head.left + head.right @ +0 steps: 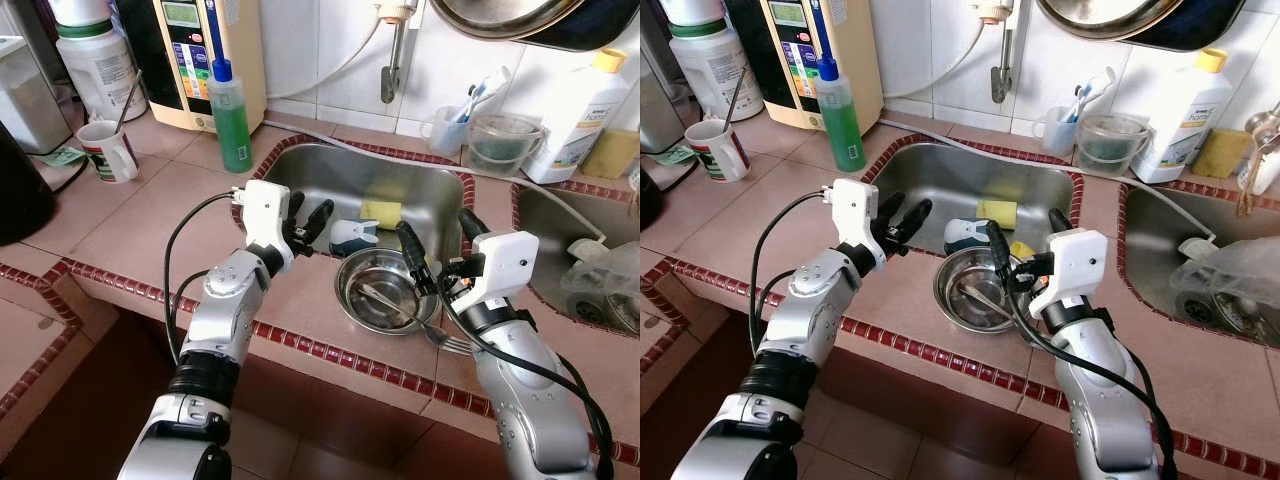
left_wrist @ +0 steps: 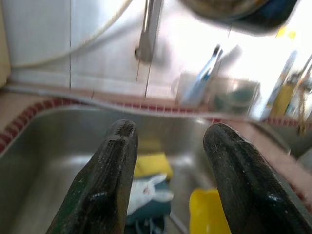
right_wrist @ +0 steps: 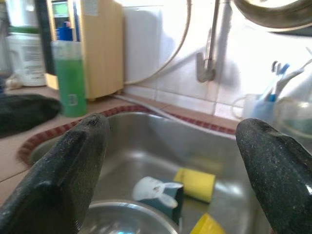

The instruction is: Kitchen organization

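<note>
I have both grippers over the near edge of the steel sink (image 1: 330, 175), which is sunk into a pink tiled counter (image 1: 150, 215) trimmed with dark red mosaic. The left gripper (image 1: 308, 215) hangs at the sink's near left corner, fingers spread, nothing between them. The right gripper (image 1: 440, 250) sits at the near right corner, fingers spread wide and empty, one finger above the bowl's rim.

The round steel bowl (image 1: 375, 290) rests almost wholly on the counter in front of the sink. A fork (image 1: 415, 318) lies across it, long axis running from the bowl's centre toward the robot's right, tines out over the rim beside the right wrist.

Open room lies in the basin's left half. Farther back lie a yellow rectangular sponge (image 1: 380, 211) and a small white and teal object (image 1: 352, 238), just beside each other. A green liquid bottle (image 1: 230, 118) stands upright on the counter at the sink's far left corner
</note>
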